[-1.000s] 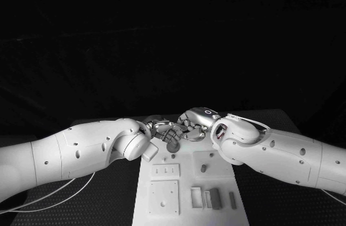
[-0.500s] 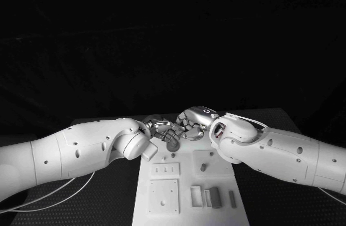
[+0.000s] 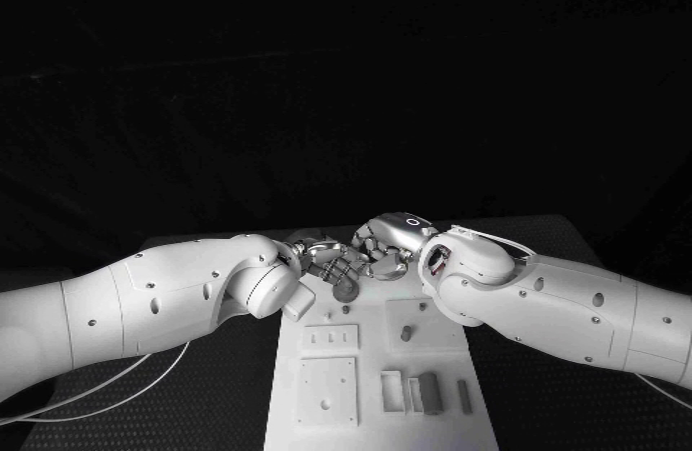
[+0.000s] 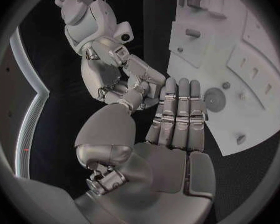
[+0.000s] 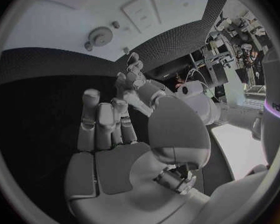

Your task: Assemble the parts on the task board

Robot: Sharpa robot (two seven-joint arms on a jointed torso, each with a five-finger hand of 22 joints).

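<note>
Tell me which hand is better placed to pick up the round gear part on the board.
Left, probably. In the left wrist view the left hand's straight fingers lie right beside the round gear part on the task board. The right hand sits farther off.

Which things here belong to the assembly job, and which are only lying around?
Belonging to the job:
- task board
- grey upright parts near its front edge
- round gear-like part on the board
- left hand and right hand, meeting above the board's far end

Not part of the job:
- white cables hanging from the robot's arms
</note>
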